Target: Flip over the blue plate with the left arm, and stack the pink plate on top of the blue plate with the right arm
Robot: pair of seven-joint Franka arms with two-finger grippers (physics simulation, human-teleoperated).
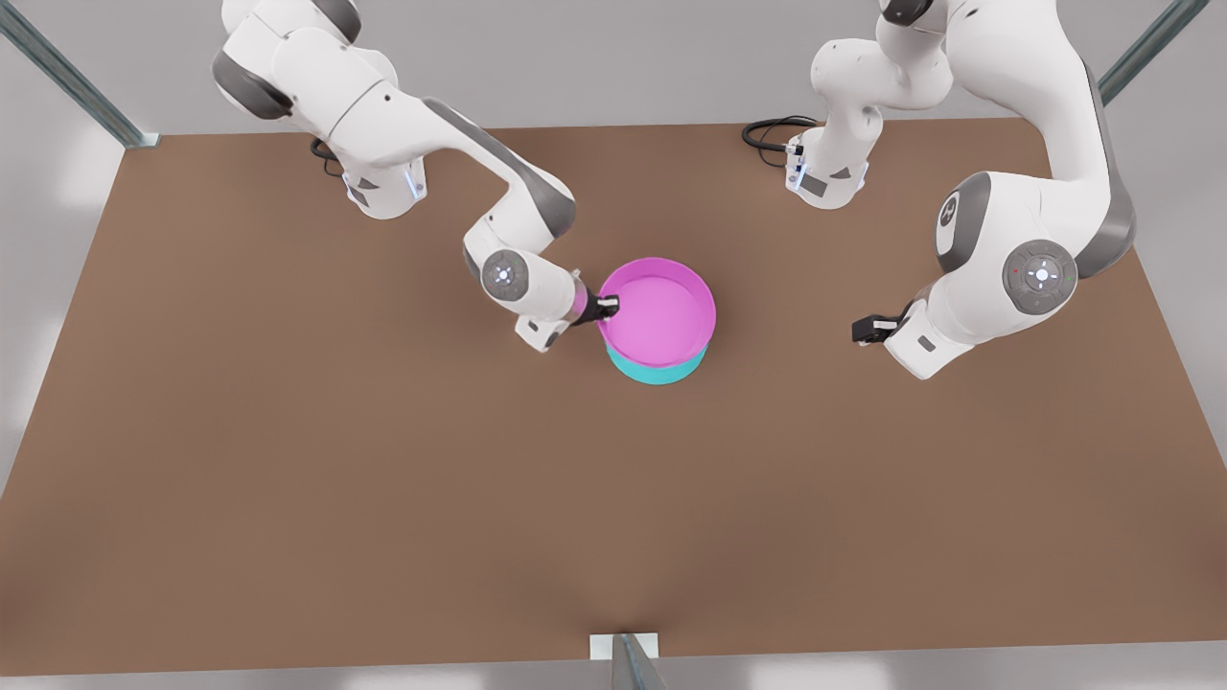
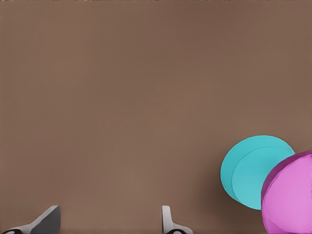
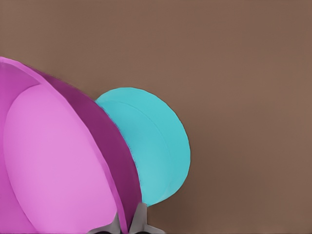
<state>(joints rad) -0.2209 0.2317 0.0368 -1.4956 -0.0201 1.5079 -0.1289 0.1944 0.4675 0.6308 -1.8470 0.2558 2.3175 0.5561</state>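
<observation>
With the right pincer point(image 1: 608, 307) clamped on the pink plate point(image 1: 658, 311) rim over the blue plate point(image 1: 658, 368) and the left pincer point(image 1: 866, 331) parked open, an off-centre release was judged liable to cause sliding.

- The table point(image 1: 288, 498) carries the blue plate.
- The blue plate point(image 1: 655, 370) lies base up near the middle of the table.
- The pink plate point(image 1: 658, 311) sits above the blue plate, open side up, overlapping it and shifted slightly toward the far edge; whether the two touch cannot be told.
- The right tool point(image 1: 608, 307) is at the pink plate's rim on the front view's left, its fingers point(image 3: 140, 220) pinching the wall between them.
- The left tool point(image 1: 868, 330) waits well apart from the plates, toward the front view's right, its fingers point(image 2: 168, 222) spread above bare table.
</observation>
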